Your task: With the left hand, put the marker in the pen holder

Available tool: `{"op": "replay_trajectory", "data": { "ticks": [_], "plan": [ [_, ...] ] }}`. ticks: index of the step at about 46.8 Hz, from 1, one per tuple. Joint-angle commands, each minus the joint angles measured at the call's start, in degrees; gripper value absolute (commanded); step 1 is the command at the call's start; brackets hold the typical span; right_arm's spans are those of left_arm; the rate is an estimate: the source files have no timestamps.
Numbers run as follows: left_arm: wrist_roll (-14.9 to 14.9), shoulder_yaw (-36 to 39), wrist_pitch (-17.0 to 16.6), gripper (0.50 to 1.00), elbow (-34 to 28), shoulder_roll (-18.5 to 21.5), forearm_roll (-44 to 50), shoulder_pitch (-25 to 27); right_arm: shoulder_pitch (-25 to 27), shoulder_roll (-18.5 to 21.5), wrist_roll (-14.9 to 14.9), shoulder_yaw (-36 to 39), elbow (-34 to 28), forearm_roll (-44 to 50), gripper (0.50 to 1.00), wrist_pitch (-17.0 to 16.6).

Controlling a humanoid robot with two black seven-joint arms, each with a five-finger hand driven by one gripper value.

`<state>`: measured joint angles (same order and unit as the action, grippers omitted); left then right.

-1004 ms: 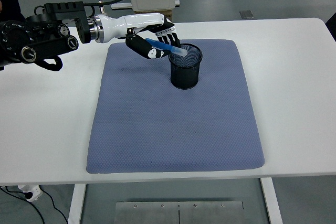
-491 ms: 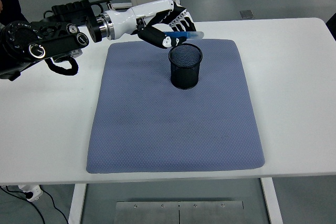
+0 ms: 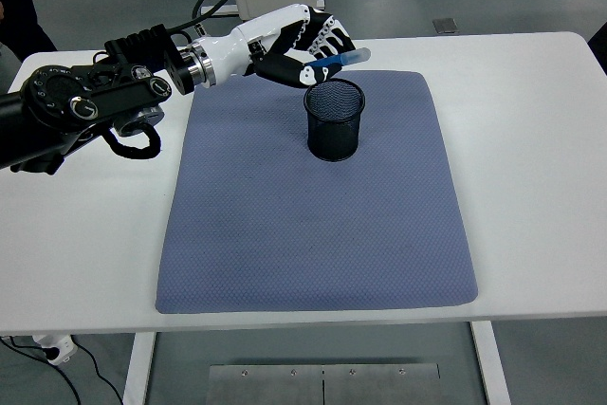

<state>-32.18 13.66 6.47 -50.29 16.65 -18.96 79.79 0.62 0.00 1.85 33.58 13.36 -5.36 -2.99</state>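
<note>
- The left hand (image 3: 302, 43) is reaching in from the table's left edge toward the far side, its fingers curled around a blue marker (image 3: 334, 61).
- The marker is lying nearly level in that grip, its long axis running left to right along the far edge, with the pale tip poking out toward the right edge and tilted slightly up.
- The black mesh pen holder (image 3: 334, 119) is standing upright on the blue-grey mat (image 3: 313, 234), in the mat's far half, closer to the table's far edge than the near one.
- The marker is hovering just above and a little beyond the holder's open rim, not touching it; the hand is sitting up and to the left of the opening.
- What matters, as I judge it: the marker is crossways to the opening, so it needs tipping one end down before it can drop inside.
- If released as it is lying now, it would probably catch on the rim or roll off onto the mat.
- The right arm is not showing anywhere, so the left hand is the only one near the holder.
</note>
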Motion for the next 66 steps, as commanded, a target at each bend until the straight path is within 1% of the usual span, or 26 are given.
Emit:
{"op": "replay_trajectory", "data": {
  "ticks": [1, 7, 15, 19, 33, 43, 60, 63, 66],
  "plan": [
    [-0.1, -1.3, 0.0, 0.500, 0.9, -0.6, 0.1, -1.6, 0.0, 0.0, 0.0, 0.0, 0.0, 0.0, 1.000, 0.0],
    [-0.1, -3.8, 0.0, 0.500, 1.9, -1.0, 2.3, -3.7, 0.0, 0.0, 0.0, 0.0, 0.0, 0.0, 1.000, 0.0],
    [-0.2, -5.7, 0.0, 0.500, 4.5, -3.5, 4.5, -6.2, 0.0, 0.0, 0.0, 0.0, 0.0, 0.0, 1.000, 0.0],
    [-0.2, -7.1, 0.0, 0.500, 4.7, -4.0, 5.6, -7.3, 0.0, 0.0, 0.0, 0.0, 0.0, 0.0, 1.000, 0.0],
    [-0.2, -9.4, -0.1, 0.500, 4.7, -6.1, 10.2, -9.6, 0.0, 0.0, 0.0, 0.0, 0.0, 0.0, 1.000, 0.0],
    [-0.2, -12.1, -0.3, 0.500, 5.0, -7.1, 11.2, -10.5, 0.0, 0.0, 0.0, 0.0, 0.0, 0.0, 1.000, 0.0],
    [-0.2, -13.1, -0.6, 0.500, 6.3, -9.5, 12.8, -13.3, 0.0, 0.0, 0.0, 0.0, 0.0, 0.0, 1.000, 0.0],
    [-0.2, -13.6, -0.7, 0.534, 6.3, -9.7, 12.8, -13.5, 0.0, 0.0, 0.0, 0.0, 0.0, 0.0, 1.000, 0.0],
    [-0.1, -14.0, -0.7, 0.581, 6.3, -9.9, 12.8, -13.5, 0.0, 0.0, 0.0, 0.0, 0.0, 0.0, 1.000, 0.0]
  ]
}}
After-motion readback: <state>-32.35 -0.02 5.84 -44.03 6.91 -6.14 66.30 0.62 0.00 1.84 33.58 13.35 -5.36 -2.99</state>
